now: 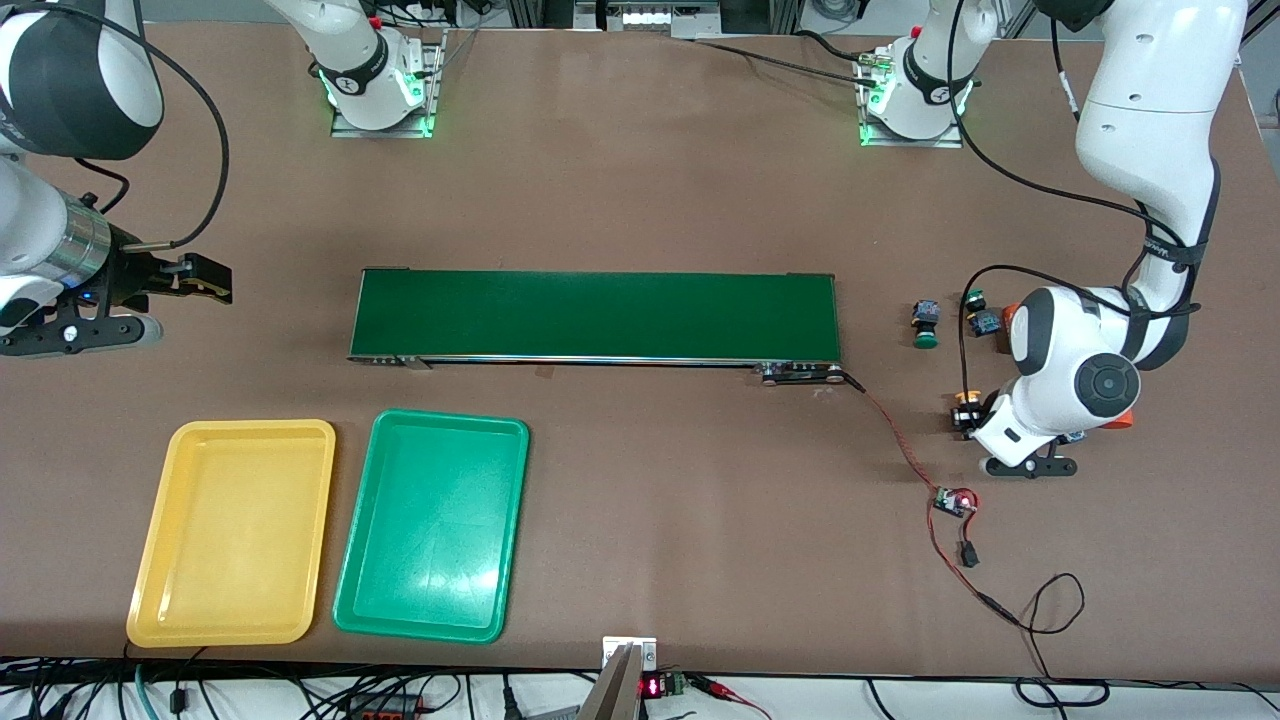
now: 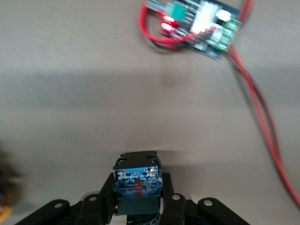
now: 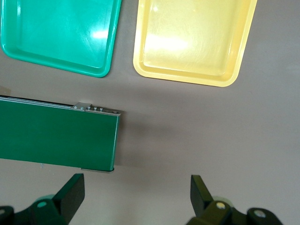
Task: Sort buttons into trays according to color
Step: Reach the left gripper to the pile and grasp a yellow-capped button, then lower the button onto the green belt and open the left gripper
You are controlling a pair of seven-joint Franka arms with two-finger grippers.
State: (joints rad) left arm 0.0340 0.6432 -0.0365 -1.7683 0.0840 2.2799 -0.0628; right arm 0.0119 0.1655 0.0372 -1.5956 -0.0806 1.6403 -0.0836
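The yellow tray point(image 1: 232, 532) and green tray point(image 1: 432, 525) lie side by side, empty, nearest the front camera. Farther back, at the left arm's end of the worktop, the left pincer point(image 2: 138, 208) is clamped on a blue-bodied button point(image 2: 138, 182). A green button point(image 1: 926, 324) lies farther still. The right pincer point(image 3: 136, 194) waits spread wide near the conveyor belt point(image 1: 596, 315)

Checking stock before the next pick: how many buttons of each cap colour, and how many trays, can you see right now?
Green buttons: 2
Yellow-orange button: 1 (another may be hidden under the left arm)
Yellow tray: 1
Green tray: 1
Total: 5
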